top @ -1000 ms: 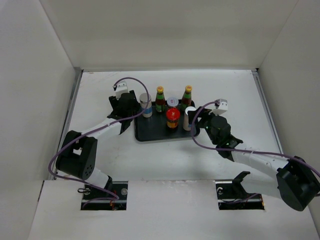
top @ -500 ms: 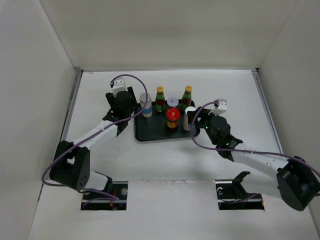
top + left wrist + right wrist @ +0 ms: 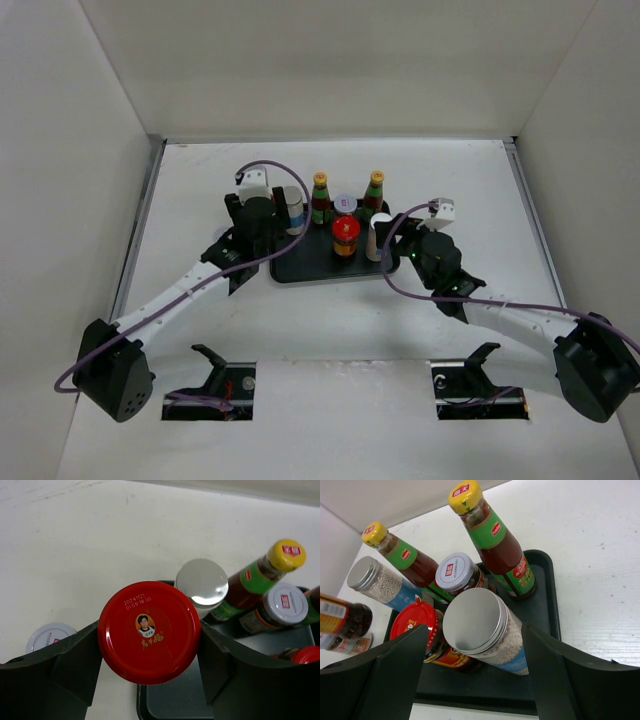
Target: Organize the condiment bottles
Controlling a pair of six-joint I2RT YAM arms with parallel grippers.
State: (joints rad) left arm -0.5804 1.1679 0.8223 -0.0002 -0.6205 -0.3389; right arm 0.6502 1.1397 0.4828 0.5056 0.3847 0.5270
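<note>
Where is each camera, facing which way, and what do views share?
Top external: above and behind, looking down at the tray; left arm, right arm show.
Left wrist: down past the left end effector at the red-lidded jar it grips.
Right wrist: down past the right end effector, open around a silver-lidded jar.
Shared: both wrists see a yellow-capped bottle.

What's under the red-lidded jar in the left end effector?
In the left wrist view the red-lidded jar hides its body and the spot straight below under its lid. Past the rim show a corner of the black tray and the white table. Contact cannot be seen.
</note>
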